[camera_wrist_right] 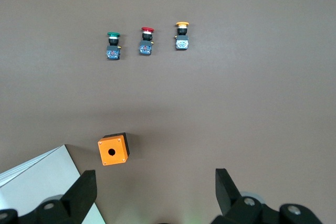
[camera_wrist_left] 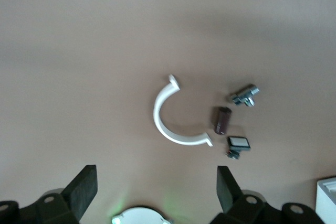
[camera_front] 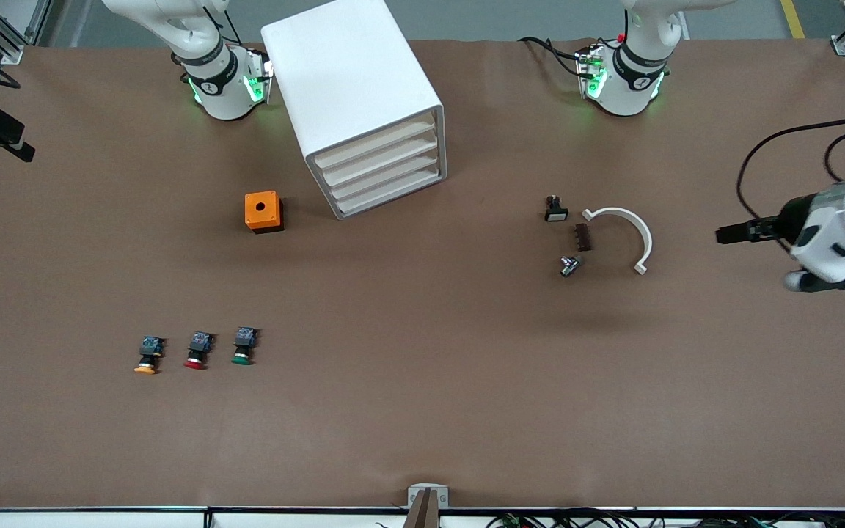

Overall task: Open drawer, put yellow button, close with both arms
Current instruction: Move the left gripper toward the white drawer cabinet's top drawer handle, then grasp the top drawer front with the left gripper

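The white cabinet [camera_front: 349,81] stands near the right arm's base, and its top drawer [camera_front: 375,143] is shut like the three below it. The yellow button [camera_front: 148,357] lies at the right arm's end of the table, nearer to the front camera, beside a red-capped button [camera_front: 198,350] and a green-capped one [camera_front: 244,346]. It also shows in the right wrist view [camera_wrist_right: 182,36]. My right gripper [camera_wrist_right: 156,184] is open and empty, high over the table by the cabinet [camera_wrist_right: 37,182]. My left gripper [camera_wrist_left: 156,182] is open and empty, high over the table near its own base.
An orange box [camera_front: 264,212] with a round hole sits beside the cabinet. A white C-shaped clamp [camera_front: 624,233] and three small parts [camera_front: 556,210] [camera_front: 582,237] [camera_front: 571,265] lie toward the left arm's end. Part of the left arm [camera_front: 833,227] hangs over that end.
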`<move>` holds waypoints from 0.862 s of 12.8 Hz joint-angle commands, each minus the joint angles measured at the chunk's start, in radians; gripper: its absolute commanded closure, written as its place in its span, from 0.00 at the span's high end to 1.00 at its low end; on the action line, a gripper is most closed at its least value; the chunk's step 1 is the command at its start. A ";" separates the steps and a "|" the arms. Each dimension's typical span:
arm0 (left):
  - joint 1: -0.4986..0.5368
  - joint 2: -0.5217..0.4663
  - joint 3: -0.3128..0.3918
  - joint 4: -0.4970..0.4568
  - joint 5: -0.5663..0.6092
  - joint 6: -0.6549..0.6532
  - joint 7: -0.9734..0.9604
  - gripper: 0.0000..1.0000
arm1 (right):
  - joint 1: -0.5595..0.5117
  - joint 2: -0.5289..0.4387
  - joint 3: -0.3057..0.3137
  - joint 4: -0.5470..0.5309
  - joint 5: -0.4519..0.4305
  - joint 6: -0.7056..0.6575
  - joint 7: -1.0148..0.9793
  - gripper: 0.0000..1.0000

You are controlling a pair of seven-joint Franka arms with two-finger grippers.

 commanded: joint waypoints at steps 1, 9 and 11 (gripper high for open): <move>-0.096 0.051 -0.016 0.040 -0.002 -0.068 -0.202 1.00 | -0.013 -0.026 0.007 -0.025 -0.008 0.008 -0.016 1.00; -0.283 0.286 -0.025 0.207 -0.450 -0.225 -1.238 1.00 | -0.013 -0.026 0.007 -0.025 -0.008 0.010 -0.016 1.00; -0.306 0.346 -0.027 0.232 -0.554 -0.225 -1.452 1.00 | -0.014 -0.026 0.006 -0.025 -0.008 0.010 -0.016 1.00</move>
